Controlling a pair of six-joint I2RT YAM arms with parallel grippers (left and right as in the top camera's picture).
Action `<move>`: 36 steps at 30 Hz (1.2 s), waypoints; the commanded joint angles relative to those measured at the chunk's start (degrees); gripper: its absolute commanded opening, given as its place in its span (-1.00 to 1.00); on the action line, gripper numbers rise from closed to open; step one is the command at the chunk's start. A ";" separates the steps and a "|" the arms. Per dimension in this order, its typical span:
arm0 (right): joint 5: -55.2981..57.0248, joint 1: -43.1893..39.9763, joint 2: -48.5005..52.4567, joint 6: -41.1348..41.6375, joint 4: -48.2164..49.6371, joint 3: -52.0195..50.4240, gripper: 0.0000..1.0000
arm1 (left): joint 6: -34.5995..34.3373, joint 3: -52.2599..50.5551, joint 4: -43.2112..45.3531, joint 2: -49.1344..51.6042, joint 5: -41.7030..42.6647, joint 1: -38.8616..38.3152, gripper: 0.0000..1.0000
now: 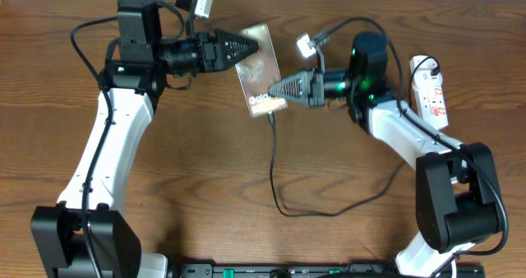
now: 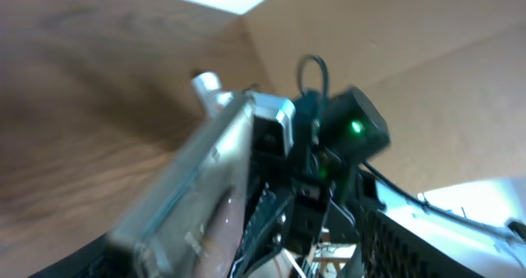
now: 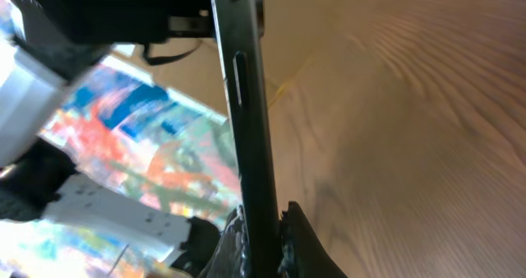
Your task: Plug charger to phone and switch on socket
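The phone (image 1: 256, 64), bronze-grey with white lettering, is held tilted in my right gripper. My left gripper (image 1: 246, 44) is open at its far upper corner. My right gripper (image 1: 278, 89) is shut on its lower right edge. In the right wrist view the phone (image 3: 246, 105) stands edge-on between my jaws (image 3: 263, 237). In the left wrist view the phone (image 2: 193, 192) fills the lower left, blurred. The charger cable (image 1: 274, 159) runs from the phone's near edge down the table, then curves right toward the socket (image 1: 431, 87). I cannot tell whether its tip is inserted.
The white power strip lies at the far right beside my right arm's forearm (image 1: 403, 126), with a white plug at its far end. The right arm with its green light (image 2: 355, 128) shows close behind the phone in the left wrist view. The arm bases stand at the near edge.
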 commanded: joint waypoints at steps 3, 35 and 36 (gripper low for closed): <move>16.50 -0.52 0.87 -3.34 -2.19 -8.72 -0.98 | 0.63 0.76 -8.11 -1.60 -11.87 0.04 0.53; 44.52 7.69 0.87 -6.73 -15.10 -13.55 -0.74 | 0.59 0.76 -27.39 -1.60 -50.49 0.04 1.00; 44.65 7.67 0.87 -6.91 -15.26 -13.55 -0.64 | 0.57 0.76 -27.39 -1.60 -50.49 0.04 1.00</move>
